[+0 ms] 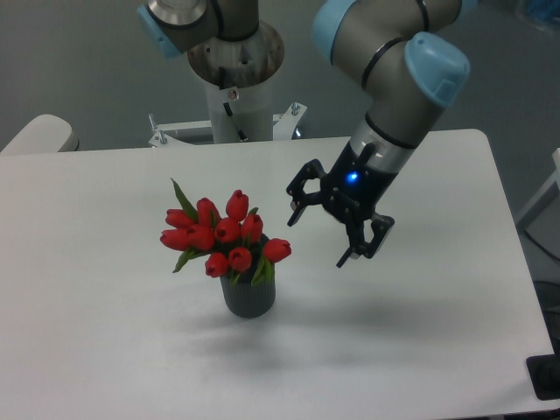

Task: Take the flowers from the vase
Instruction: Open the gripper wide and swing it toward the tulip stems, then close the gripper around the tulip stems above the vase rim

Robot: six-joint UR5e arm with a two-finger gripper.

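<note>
The flowers [223, 233], a bunch of red tulip buds with green leaves, stand in the vase [248, 296], a small dark grey ribbed cylinder left of the table's middle. My gripper [318, 234] hangs to the right of the bouquet, apart from it, at about bud height. Its two black fingers are spread wide, one fingertip [294, 212] nearer the flowers and the other lower right. Nothing is between them. A blue light glows on the gripper body.
The white table [420, 350] has its right edge and rounded far corner close behind the arm. The arm's base column [234, 79] rises at the table's back centre. A pale rounded object [35, 133] sits at the far left.
</note>
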